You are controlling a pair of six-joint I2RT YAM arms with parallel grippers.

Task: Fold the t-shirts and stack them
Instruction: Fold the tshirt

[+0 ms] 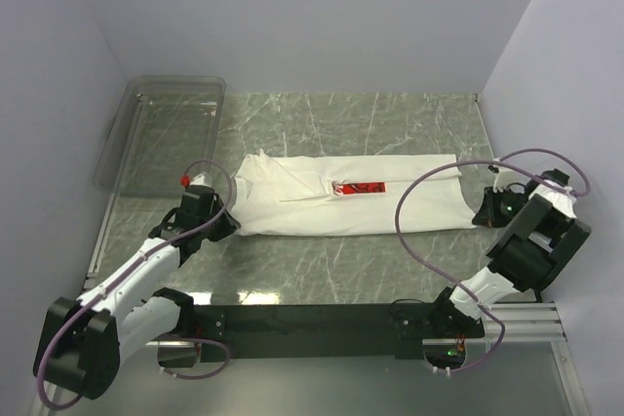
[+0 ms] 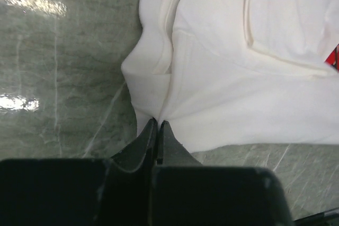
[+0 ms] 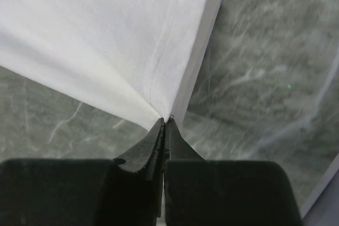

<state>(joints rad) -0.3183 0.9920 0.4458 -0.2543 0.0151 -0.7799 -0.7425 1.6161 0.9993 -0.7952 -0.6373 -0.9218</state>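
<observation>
One t-shirt [image 1: 351, 204] lies mid-tabletop [image 1: 322, 275], already a long white band with its red print facing up. Left end effector [image 2: 158, 125]: jaws pinched shut on the shirt's near corner at 8 o'clock. Right end effector [image 3: 164, 122]: jaws pinched shut on the near corner at 4 o'clock. For a clean fold, by my judgement, both corners should rise together, level and lightly taut, carry toward 12 o'clock, and be laid edge on edge before either lets go. Bin [image 1: 119, 148], clear plastic, at 10 o'clock from the shirt: nothing shows inside it.
</observation>
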